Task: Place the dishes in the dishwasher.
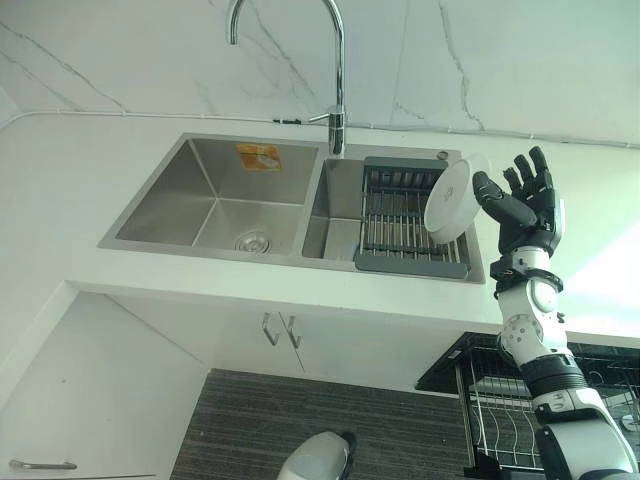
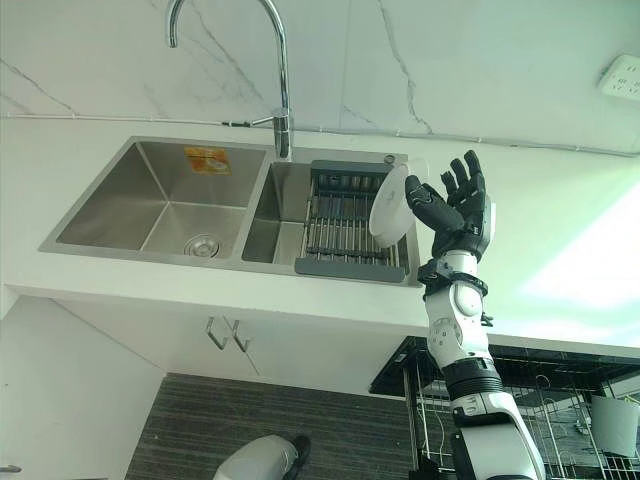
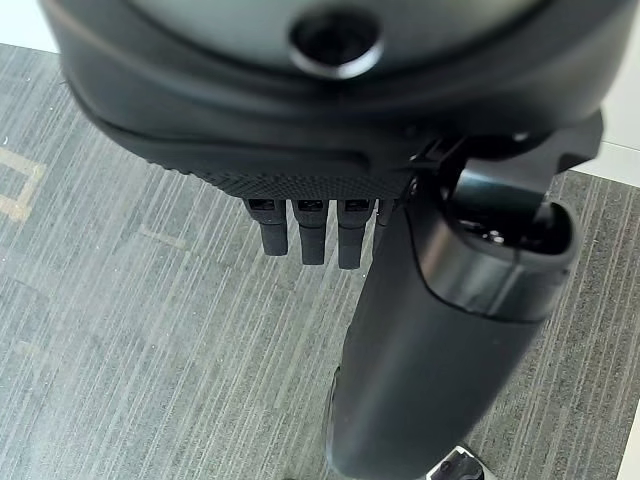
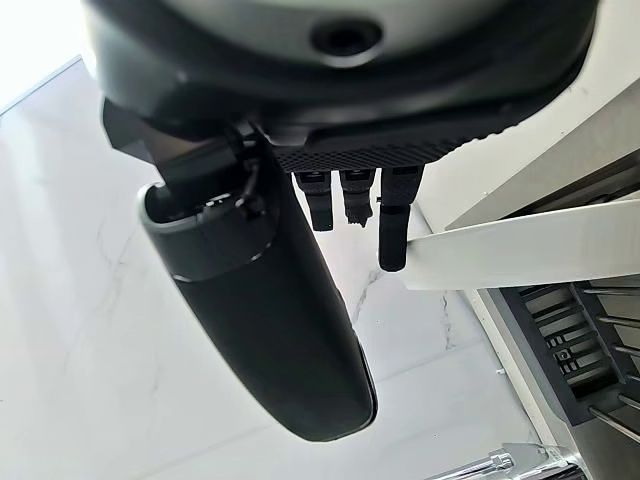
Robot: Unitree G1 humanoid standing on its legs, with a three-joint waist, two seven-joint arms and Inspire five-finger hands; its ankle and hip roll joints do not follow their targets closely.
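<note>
Your right hand (image 1: pixel 525 200) is up at the right end of the sink (image 1: pixel 215 205), fingers straight and fanned upward, thumb reaching toward a white plate (image 1: pixel 455 197). The plate stands on edge, tilted, at the right side of the dark drying rack (image 1: pixel 395 220) that sits in the sink's right basin. The thumb is clear of the plate; in the right wrist view one fingertip (image 4: pixel 392 245) touches the plate's edge while the others stay straight beside it (contact, not a closed grip). Nothing is curled around the plate.

The left basin has a drain (image 1: pixel 252 241) in its floor and an orange sticker (image 1: pixel 259 155) on its back wall. A tall curved faucet (image 1: pixel 337 70) rises behind the divider between the basins. White countertop (image 1: pixel 60 190) surrounds the sink, marble wall behind.

Down at the lower right, below the counter edge, a wire dishwasher rack (image 2: pixel 560 400) is pulled out, with a grey cup (image 2: pixel 614 424) at its right end.

Your left hand (image 3: pixel 330 180) hangs over the grey striped floor (image 3: pixel 130 330), fingers straight and relaxed, holding nothing.
</note>
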